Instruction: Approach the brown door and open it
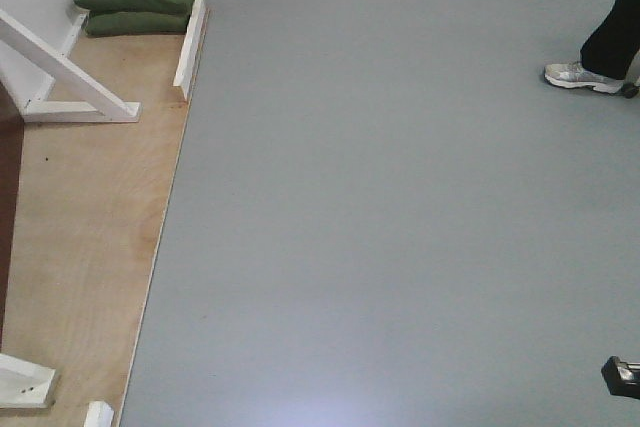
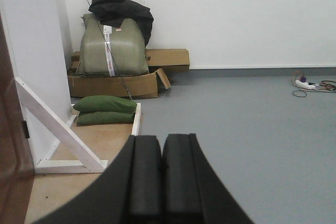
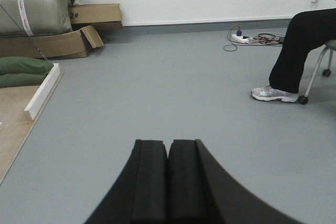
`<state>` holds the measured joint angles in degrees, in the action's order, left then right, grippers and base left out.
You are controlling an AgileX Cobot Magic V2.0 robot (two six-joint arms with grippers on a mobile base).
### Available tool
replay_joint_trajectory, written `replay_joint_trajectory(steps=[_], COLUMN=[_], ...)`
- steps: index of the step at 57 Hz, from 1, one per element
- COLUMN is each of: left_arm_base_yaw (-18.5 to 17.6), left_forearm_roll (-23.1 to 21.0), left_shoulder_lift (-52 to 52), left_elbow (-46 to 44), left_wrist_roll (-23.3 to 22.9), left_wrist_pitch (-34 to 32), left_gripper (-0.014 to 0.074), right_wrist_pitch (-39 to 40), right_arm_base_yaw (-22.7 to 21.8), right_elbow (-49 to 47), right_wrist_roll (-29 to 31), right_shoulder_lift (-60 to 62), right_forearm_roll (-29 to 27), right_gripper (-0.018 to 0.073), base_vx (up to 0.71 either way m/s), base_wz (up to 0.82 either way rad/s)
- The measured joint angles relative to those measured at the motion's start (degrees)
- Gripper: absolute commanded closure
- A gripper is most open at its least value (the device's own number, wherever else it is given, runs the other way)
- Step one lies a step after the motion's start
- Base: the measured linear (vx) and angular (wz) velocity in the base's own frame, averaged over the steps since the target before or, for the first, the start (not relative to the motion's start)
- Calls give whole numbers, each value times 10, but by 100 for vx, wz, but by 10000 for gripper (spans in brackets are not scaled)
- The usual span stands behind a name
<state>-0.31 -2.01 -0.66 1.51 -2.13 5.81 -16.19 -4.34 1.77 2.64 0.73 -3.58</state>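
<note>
brown door (image 2: 9, 129) is only a sliver at the far left edge of the left wrist view, rest cut off. Front view gets the same dark strip beside the plywood panel (image 1: 90, 227). white diagonal brace (image 2: 58, 127) stands just beside it. left gripper (image 2: 161, 182) pads pressed together, nothing between; right gripper (image 3: 168, 182) same. Seated person cropped: only leg and shoe (image 3: 273, 94).

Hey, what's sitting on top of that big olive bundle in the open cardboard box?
A crumpled black cloth, maybe a jacket, lies on top of the olive bundle. The bundle fills the cardboard box, so anything beneath it is hidden.
</note>
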Motion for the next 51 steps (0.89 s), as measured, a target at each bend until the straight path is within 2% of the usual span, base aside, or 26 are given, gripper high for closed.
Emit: replay_joint_trajectory(steps=[30, 51], left_arm_base_yaw=[0, 0], left_forearm_roll=[0, 0], left_shoulder_lift=[0, 0], left_elbow=[0, 0], left_wrist_roll=[0, 0], left_wrist_pitch=[0, 0], left_gripper=[600, 600], right_wrist_pitch=[0, 0], right_arm_base_yaw=[0, 0], right_elbow=[0, 0], right_wrist_roll=[0, 0], right_shoulder_lift=[0, 0], right_forearm_roll=[0, 0], right_gripper=[559, 559], base_vx=[30, 16], base_wz=[1, 1])
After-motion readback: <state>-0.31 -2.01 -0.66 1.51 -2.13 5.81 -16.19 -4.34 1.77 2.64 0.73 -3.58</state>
